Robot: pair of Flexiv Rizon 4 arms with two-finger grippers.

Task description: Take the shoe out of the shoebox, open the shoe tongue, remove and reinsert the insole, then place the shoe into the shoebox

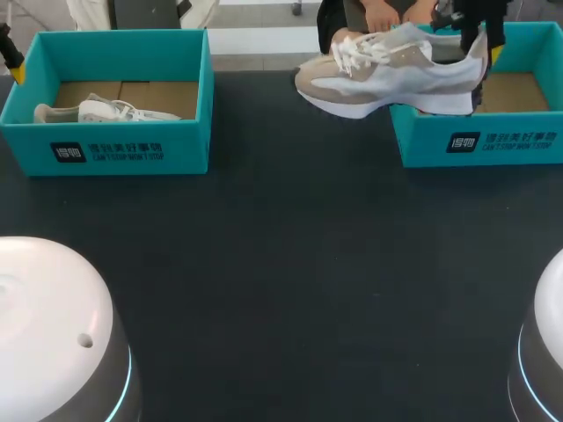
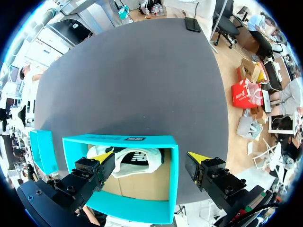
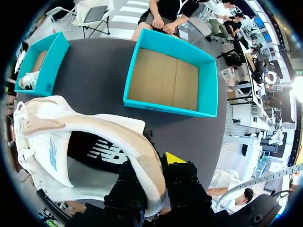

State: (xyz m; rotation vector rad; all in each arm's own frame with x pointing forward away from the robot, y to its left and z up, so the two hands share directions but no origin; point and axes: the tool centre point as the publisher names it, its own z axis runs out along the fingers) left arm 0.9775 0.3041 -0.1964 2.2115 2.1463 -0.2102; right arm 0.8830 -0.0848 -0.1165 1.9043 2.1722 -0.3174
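A beige and white sneaker [image 1: 387, 75] hangs in the air, toe toward the left, over the left wall of the right teal shoebox [image 1: 479, 141]. My right gripper [image 1: 484, 54] is shut on its heel. In the right wrist view the gripper [image 3: 154, 165] pinches the heel collar of the sneaker [image 3: 71, 142], whose dark insole shows inside. The shoebox [image 3: 170, 80] ahead of it holds nothing. My left gripper [image 2: 150, 158] hangs open above the left shoebox [image 2: 173, 175], over a second white shoe [image 2: 135, 158]. It touches nothing.
The left teal shoebox [image 1: 106, 145] stands at the back left with the second shoe [image 1: 106, 110] lying in it. The dark tabletop [image 1: 281, 264] stretches between and in front of both boxes. My arms' white bases [image 1: 53, 325] fill the near corners.
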